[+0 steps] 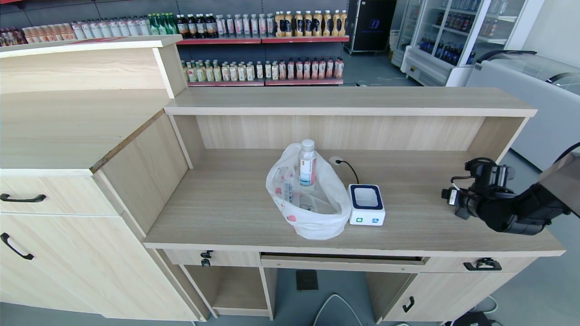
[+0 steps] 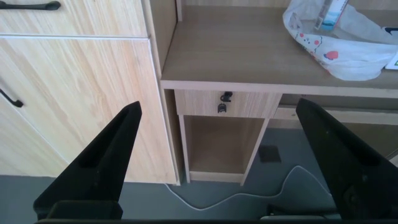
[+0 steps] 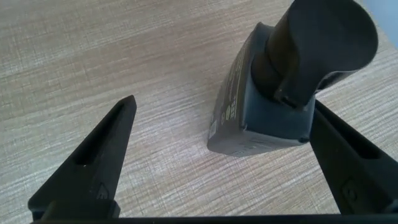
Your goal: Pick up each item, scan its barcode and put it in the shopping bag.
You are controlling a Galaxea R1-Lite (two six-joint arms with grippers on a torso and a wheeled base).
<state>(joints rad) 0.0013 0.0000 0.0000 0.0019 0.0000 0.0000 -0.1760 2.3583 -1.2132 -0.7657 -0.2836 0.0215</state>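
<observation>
Evidently done: bottle [image 1: 307, 163] upright in bag [image 1: 312, 226], centre frame, scanner [image 1: 366, 203] just right (short scan-to-bag hop). Left gripper [image 2: 219, 106] and right gripper [image 3: 221, 104] both spread open.

Spread claw [image 2: 219, 103] faces desk [image 2: 236, 56] bearing shopping bag [image 2: 339, 56].

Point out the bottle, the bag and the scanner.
bottle [image 1: 307, 171]: head view, on its label.
bag [image 1: 312, 228]: head view, on its near outer wall.
scanner [image 1: 366, 197]: head view, on its top window.
</observation>
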